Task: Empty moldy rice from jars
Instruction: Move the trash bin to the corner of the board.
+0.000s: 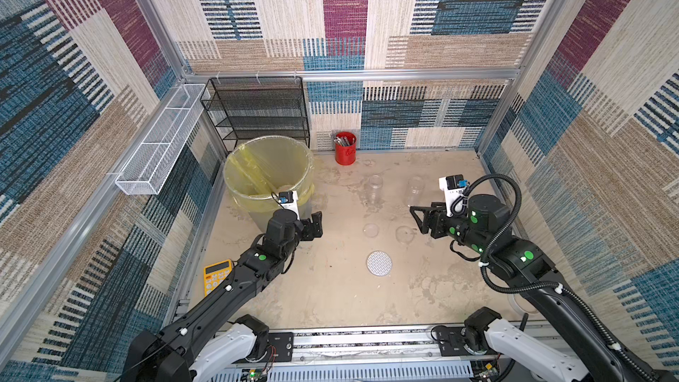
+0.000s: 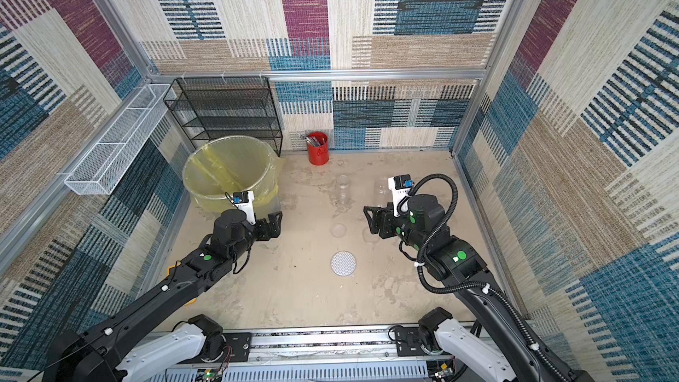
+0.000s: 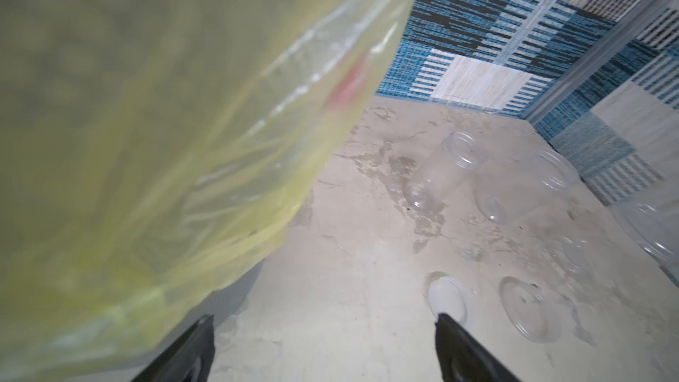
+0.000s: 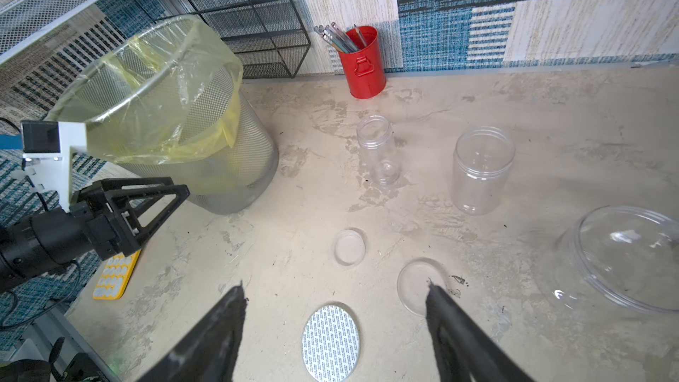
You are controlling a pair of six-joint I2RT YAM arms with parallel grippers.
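nearest me on the table (image 1: pixel 330 299) lies a patterned disc (image 1: pixel 379 262), flat. just past it lie a small lid (image 1: pixel 370 230) and a wider lid (image 1: pixel 404 234), both clear and both off their jars.

my right tool (image 1: pixel 417 220) hangs over the table near the wider lid, jaws well apart, holding nothing. my left tool (image 1: pixel 315 225) hangs just beside the bin (image 1: pixel 257 163), jaws wide, also bare.

the big jar (image 4: pixel 624 259) sits close by my right tool and looks clear inside. further out, the small jar (image 1: pixel 374 188) and the mid jar (image 1: pixel 415 191) stand upright, open-mouthed and apart. i can see through both walls to the table.

verdict: no rice shows in any jar or loose on the table, so i judge the emptying done or nearly so. what is left is confirming the big jar, and perhaps the lids.

limits: the big jar is cut by the edge of the right wrist view and hidden under my right arm in both top views, so i cannot tell upright from tilted. the liner and my left wrist camera cover much of the bin floor, so i cannot confirm the rice there.
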